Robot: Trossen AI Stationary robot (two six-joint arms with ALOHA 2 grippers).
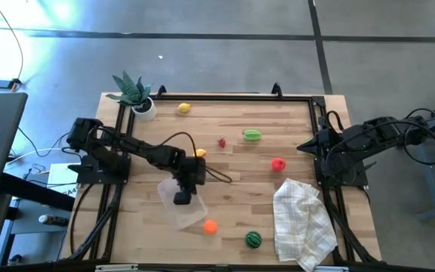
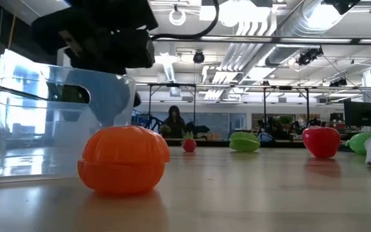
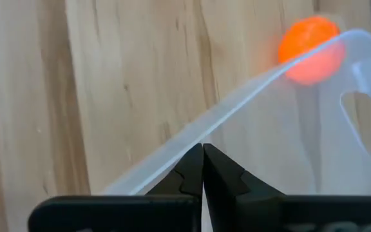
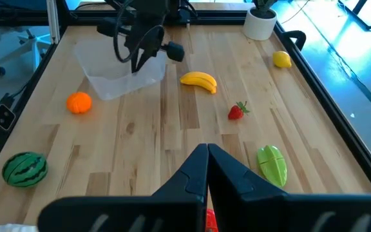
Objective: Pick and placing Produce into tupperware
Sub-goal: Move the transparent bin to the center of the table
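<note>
The clear tupperware [image 1: 185,215] sits near the table's front, left of centre, with my left gripper [image 1: 183,198] over it, shut and empty. An orange [image 1: 210,225] lies on the wood just right of the tub, and it fills the foreground of the low view [image 2: 124,160]. The striped watermelon [image 1: 254,239] lies farther right, near the front edge. A banana [image 4: 199,80], strawberry [image 1: 222,142], green vegetable [image 1: 252,135], red apple [image 1: 278,164] and lemon [image 1: 184,108] are scattered across the middle and far side. My right gripper [image 4: 207,151] waits shut at the right edge. My left gripper comes from above, pointing down, with its fingers [image 3: 189,171] closed on nothing, by the tupperware's rim [image 3: 227,119] at one long side. The rim runs past the fingertips, with no wall between the fingers. In the low view the tub's bottom [image 2: 18,174] seems to rest on the table.
A white checked cloth [image 1: 302,221] lies crumpled at the front right corner. A spiky potted plant [image 1: 136,97] stands at the far left corner. Black frame rails [image 1: 319,136] run along the table's sides. Bare wood lies between the tub and the cloth.
</note>
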